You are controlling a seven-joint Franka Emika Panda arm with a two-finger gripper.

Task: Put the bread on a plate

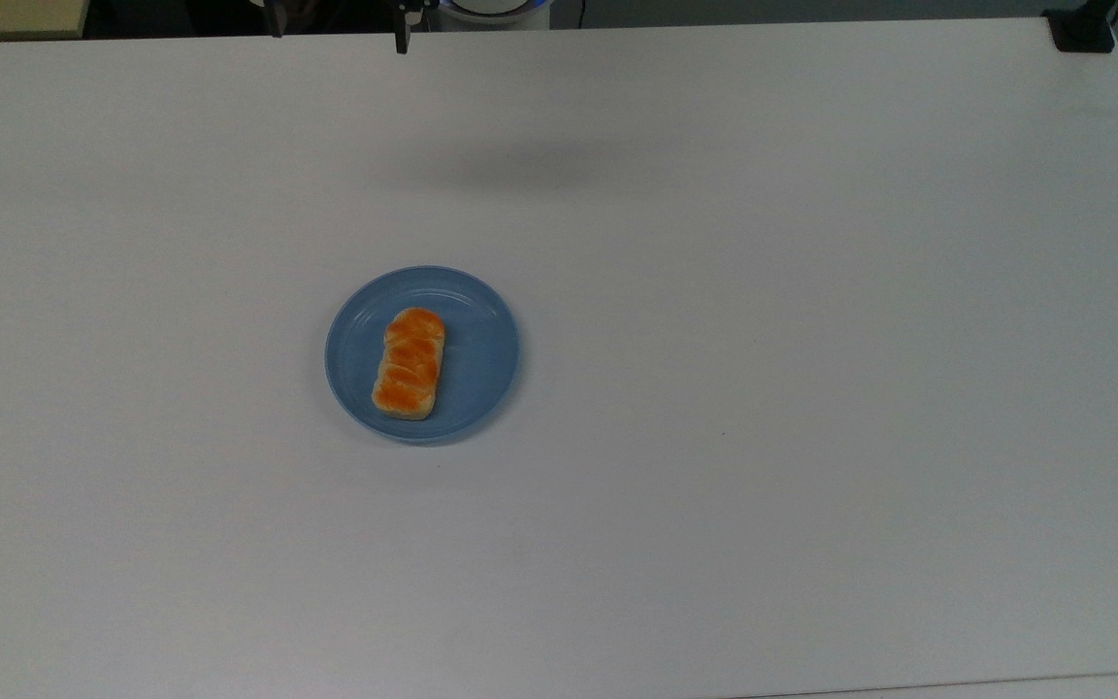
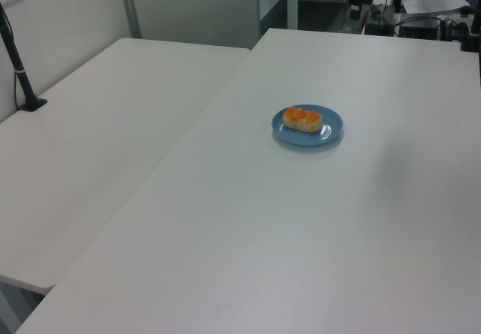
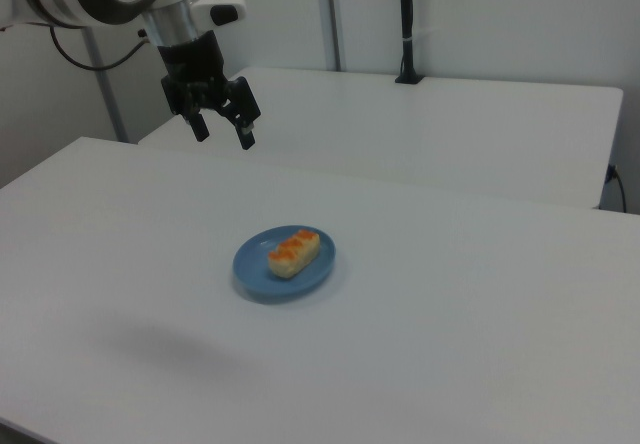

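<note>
The bread (image 1: 409, 364), an oblong roll with an orange-brown braided top, lies on the round light-blue plate (image 1: 481, 374), a little toward the top view's left of its middle. The same bread (image 2: 303, 119) and plate (image 2: 331, 132) sit mid-table in the left view, and the bread (image 3: 293, 252) rests on the plate (image 3: 255, 269) in the right view. My gripper (image 3: 222, 133) hangs high above the table, well up and to the right view's left of the plate, open and holding nothing. Its fingertips (image 1: 402, 39) poke in at the top view's upper edge.
The white table (image 1: 811, 388) stretches wide around the plate. A second white table (image 2: 90, 146) adjoins it on the left view's left, carrying a black post (image 2: 19, 71). Another black mount (image 1: 1081, 29) sits at the top view's upper right corner.
</note>
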